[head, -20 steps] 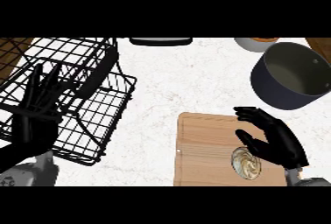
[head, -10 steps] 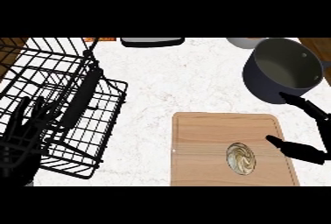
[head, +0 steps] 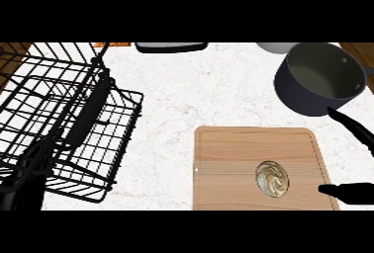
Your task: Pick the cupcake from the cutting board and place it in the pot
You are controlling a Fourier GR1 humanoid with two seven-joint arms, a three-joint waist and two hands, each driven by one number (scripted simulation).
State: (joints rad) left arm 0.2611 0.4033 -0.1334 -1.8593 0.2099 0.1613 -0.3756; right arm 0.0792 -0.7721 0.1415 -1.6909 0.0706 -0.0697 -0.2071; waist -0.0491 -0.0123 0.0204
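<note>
A cupcake [head: 272, 178] with swirled cream frosting sits on the right half of the light wooden cutting board [head: 226, 163]. Behind the board stands the dark grey pot [head: 321, 79], with nothing visible inside. My right hand [head: 352, 191] is at the view's right edge, mostly cut off. Its thumb lies on the board's right edge just right of the cupcake, and one straight finger [head: 354, 129] points up toward the pot. It is open and not touching the cupcake. My left hand [head: 23, 185] rests at the lower left, fingers up, in front of the wire basket.
A large black wire basket [head: 73, 113] fills the left side of the white marble counter. A dark flat object [head: 170, 47] and a pale bowl [head: 274, 47] lie along the far edge. Bare counter lies between the basket and the board.
My right hand has drawn back from over the cupcake to the board's right edge, uncovering the cupcake. My left hand has sunk toward the lower left corner.
</note>
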